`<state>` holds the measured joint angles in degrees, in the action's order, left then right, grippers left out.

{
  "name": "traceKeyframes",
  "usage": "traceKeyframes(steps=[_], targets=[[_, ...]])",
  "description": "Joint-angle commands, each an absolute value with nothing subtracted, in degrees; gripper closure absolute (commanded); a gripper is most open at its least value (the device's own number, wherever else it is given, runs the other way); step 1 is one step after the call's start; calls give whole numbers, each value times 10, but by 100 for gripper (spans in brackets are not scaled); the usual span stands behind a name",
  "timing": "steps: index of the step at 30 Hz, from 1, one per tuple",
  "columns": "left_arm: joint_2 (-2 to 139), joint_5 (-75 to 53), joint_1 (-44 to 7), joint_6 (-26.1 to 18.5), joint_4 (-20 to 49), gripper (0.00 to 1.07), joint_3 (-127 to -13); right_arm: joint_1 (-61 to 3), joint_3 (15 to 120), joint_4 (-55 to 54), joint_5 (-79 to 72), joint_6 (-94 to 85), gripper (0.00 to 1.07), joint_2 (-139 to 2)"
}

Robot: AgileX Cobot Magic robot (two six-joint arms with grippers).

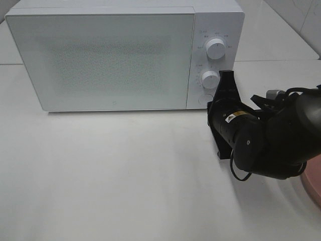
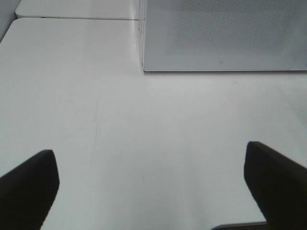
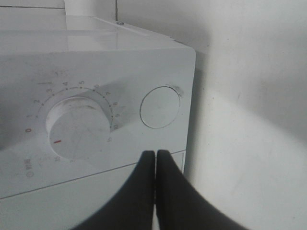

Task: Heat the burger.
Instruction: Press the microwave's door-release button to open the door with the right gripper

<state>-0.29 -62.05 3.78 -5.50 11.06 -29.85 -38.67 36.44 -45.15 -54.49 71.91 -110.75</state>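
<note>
Smooth white table; boxy microwave; right claw shut near round button.

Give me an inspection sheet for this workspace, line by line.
Surface: white table, faint scratches.
Job's things: burger not seen; microwave, door closed.
Clutter: pink plate, only its edge showing at the table's right.
End effectors: left end effector open over the table; right end effector shut, tips near the round button beside the lower knob.
Cables: black cable looping off the right arm.
Surroundings: tiled wall behind.
</note>
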Motion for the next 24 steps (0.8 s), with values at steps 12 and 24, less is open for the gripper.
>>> traceKeyframes(steps=[12,24], targets=[[-12,-614,35,-56,109,8,-297,-362,413,-416,-525,741,107,-1156],[-12,-614,35,-56,109,8,-297,-334,457,-388,-517,747,107,-1193]])
